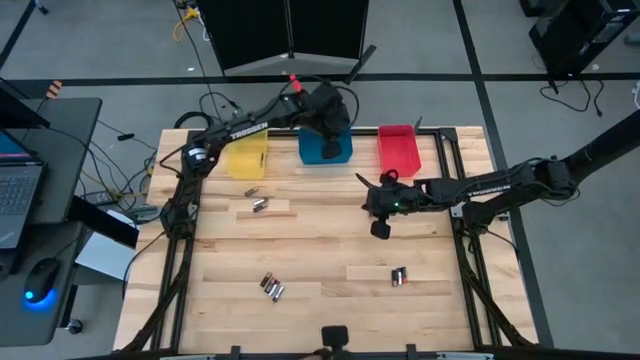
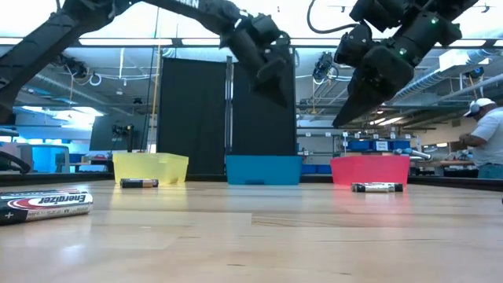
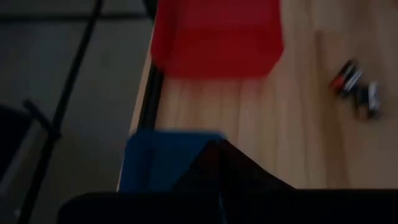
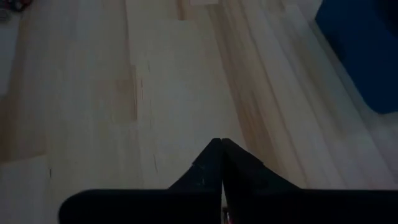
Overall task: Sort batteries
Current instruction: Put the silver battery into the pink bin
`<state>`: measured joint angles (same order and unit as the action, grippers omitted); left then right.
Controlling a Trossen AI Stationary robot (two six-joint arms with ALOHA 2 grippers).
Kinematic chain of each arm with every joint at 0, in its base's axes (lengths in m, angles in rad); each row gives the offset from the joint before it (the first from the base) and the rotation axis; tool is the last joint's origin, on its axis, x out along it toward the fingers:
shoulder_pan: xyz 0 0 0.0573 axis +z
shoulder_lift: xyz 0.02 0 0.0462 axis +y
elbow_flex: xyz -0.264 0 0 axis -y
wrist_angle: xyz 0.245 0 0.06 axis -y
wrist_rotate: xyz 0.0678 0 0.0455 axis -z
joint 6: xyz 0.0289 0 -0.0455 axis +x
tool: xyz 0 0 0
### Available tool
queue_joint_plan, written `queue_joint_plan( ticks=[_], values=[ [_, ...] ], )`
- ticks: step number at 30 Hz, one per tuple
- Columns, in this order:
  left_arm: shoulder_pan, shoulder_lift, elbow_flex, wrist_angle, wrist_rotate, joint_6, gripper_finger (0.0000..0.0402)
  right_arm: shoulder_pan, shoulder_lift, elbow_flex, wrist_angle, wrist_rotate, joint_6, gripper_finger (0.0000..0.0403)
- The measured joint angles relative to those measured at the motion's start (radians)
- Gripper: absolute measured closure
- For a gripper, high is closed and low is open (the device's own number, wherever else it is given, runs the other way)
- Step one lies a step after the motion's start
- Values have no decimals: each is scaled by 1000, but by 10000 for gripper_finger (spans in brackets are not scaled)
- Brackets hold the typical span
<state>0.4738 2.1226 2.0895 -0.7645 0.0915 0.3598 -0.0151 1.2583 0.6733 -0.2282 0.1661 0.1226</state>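
Observation:
Several batteries lie loose on the wooden table: three near the yellow bin (image 1: 256,198), a cluster toward the near edge (image 1: 272,287) and three at the near right (image 1: 399,276). In the low view an Energizer cell (image 2: 43,204) lies closest. My left gripper (image 1: 333,140) hangs shut over the blue bin (image 1: 312,150), and its fingertips (image 3: 217,144) meet with nothing between them. My right gripper (image 1: 380,228) hovers shut above bare wood near the table's middle right; its tips (image 4: 222,142) are also closed on nothing.
Three bins stand in a row at the far edge: yellow (image 1: 247,158), blue, and red (image 1: 398,150). Black rails (image 1: 180,250) run along the table's left and right sides. A person (image 2: 483,141) stands beyond the table at the right. Bare wood lies between the battery groups.

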Motion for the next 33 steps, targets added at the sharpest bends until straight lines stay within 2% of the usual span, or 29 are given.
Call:
queue_joint_plan(
  ticks=[7, 13, 18, 24, 30, 33],
  values=[
    [-33, -5, -4, 106, 35, -33, 397, 0, 0, -84, 163, -3, 22, 383],
    [-58, -31, -149, 290, 46, -76, 398, 9, 0, -133, 252, -10, 50, 393],
    [-81, -149, -397, 536, 45, -110, 398, 26, 0, -144, 278, -10, 62, 386],
    [-118, -390, -784, 828, 42, -156, 398, 35, 0, -144, 316, -11, 70, 390],
    [-204, -634, -1112, 927, 4, -158, 397, 43, 0, -144, 320, -12, 136, 385],
    [-259, -738, -1256, 998, -59, -162, 396, 46, 0, -109, 224, -33, 174, 375]
  ],
)
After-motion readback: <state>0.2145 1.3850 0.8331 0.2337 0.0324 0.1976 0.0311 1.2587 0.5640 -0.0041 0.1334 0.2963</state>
